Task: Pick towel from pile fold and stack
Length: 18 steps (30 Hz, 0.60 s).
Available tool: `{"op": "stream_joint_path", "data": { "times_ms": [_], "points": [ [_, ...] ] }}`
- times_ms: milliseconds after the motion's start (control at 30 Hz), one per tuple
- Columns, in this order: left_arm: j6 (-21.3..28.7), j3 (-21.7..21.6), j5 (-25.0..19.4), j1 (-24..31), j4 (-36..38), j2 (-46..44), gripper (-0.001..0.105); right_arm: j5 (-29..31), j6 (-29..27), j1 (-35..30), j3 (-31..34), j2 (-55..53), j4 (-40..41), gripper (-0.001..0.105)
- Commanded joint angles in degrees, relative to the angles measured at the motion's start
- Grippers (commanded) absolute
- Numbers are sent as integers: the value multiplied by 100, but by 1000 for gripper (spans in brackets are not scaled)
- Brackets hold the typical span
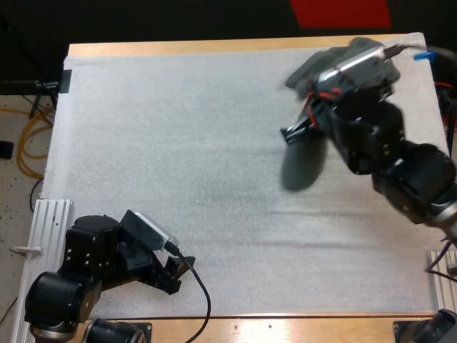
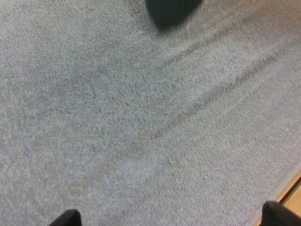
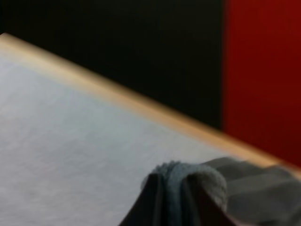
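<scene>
**A:** Your right pincer is clamped on a bunched fold of the towel, and cloth bulges up between the two fingers.

**B:** The rest hangs below it, over the right side of the mat, toward the far edge.

**A:** I'd call it soft and light. It will sag and drape, with no stiffness to help you. The pile of the cloth looks grippy, so a slip seems unlikely. For folding, though, you'll want a corner or an edge rather than this bunch.

**B:** Watch behind your right arm. More dark cloth lies at the far right, probably the pile. I cannot tell whether your towel hangs free of it, and a trailing end could drag it.

**A:** Your left pincer sits near left by the bench edge. Its fingers are spread wide and hold nothing. It's well apart from the towel, with bare mat between them.
</scene>
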Motion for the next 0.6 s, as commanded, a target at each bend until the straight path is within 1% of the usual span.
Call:
{"op": "stream_joint_path", "data": {
  "times_ms": [0,100,167,267,333,367,400,433,467,533,567],
  "points": [
    [29,-17,-19,-29,14,-28,72,249,-273,-41,-133,-41,0,0],
    [29,-17,-19,-29,14,-28,72,146,-265,-52,-222,-41,34,0],
    [29,-17,-19,-29,14,-28,72,-152,1,-52,-219,-3,353,0],
    [36,-17,-19,-29,14,-28,72,-752,818,-50,-105,106,770,0],
    [186,-17,-95,-29,14,-28,72,-1425,1596,-28,266,204,781,0],
    [295,-17,-185,-29,14,-28,72,-1748,1940,-12,518,258,671,0],
    [359,-17,-291,-29,14,-28,72,-1878,2131,26,695,297,590,0],
    [444,-17,-494,-29,14,-28,72,-2119,2528,98,994,376,404,0],
    [482,-17,-655,-29,14,-28,72,-2322,2794,188,1227,442,222,0],
    [507,-17,-845,-29,14,-28,72,-2808,3151,410,1595,599,-54,0],
    [505,-17,-870,-29,14,-28,72,-3102,3279,580,1768,691,-187,0]
  ]
}}
